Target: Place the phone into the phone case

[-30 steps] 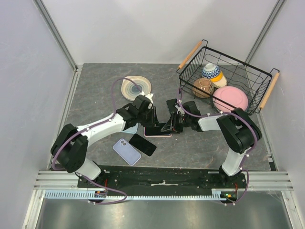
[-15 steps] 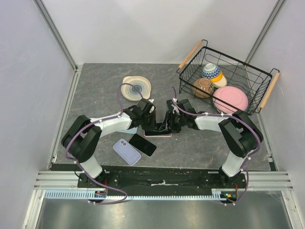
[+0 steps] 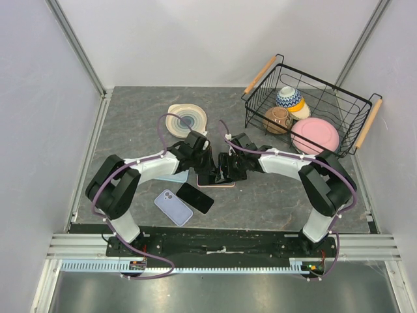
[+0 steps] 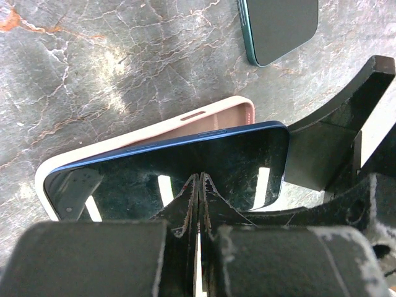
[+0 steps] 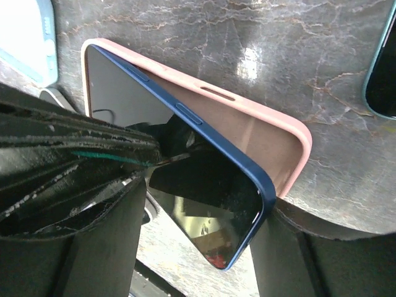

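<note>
Left wrist view: left gripper (image 4: 198,185) closed tight, nothing between its fingers, the joined tips bearing down on the glass of the dark blue phone (image 4: 154,167). The phone lies directly under those tips, slanted in the pink phone case (image 4: 185,120). Its long edge on the far side from the gripper stands above the case wall, side buttons clear of the rim.

Right wrist view: right gripper (image 5: 201,207) with jaws apart, holding nothing. One end of the phone and case sits between its fingers. The blue corner nearest this gripper stands well proud of the pink wall, with bare case lining showing beside it. The end farthest from this gripper looks tucked in.

Top external: both grippers nose to nose over the case on the grey worktop (image 3: 130,124).

Judgement: seating step in hand, phone only partly in. The next move calls for downward pressure on the raised corner and long edge, close to the right gripper. The end under the left gripper should be held down meanwhile, so the case neither slides nor tips.
</note>
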### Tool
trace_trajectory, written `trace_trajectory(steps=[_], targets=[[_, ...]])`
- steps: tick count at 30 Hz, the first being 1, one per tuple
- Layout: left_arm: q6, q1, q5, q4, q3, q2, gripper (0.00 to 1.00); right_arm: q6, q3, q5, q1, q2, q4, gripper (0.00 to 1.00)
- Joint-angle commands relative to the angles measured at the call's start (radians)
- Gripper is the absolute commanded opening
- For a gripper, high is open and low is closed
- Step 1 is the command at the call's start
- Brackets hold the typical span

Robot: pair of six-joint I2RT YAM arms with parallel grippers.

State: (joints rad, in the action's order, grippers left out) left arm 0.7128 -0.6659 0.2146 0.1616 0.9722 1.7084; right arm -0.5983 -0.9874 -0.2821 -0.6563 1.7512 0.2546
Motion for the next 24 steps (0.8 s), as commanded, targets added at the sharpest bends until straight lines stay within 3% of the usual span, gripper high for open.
trace_trajectory(steps=[1, 14, 24], targets=[[0.03, 0.005, -0.006, 0.023, -0.067, 0.083, 0.02, 0.135, 0.006, 0.165, -0.031, 0.054, 0.264, 0.72], [0.04, 0.008, 0.005, 0.003, -0.099, 0.097, 0.02, 0.173, -0.071, 0.228, -0.043, 0.007, 0.37, 0.75], [0.028, 0.009, -0.012, 0.018, -0.099, 0.103, 0.02, 0.16, -0.142, 0.127, -0.025, -0.13, 0.355, 0.75]])
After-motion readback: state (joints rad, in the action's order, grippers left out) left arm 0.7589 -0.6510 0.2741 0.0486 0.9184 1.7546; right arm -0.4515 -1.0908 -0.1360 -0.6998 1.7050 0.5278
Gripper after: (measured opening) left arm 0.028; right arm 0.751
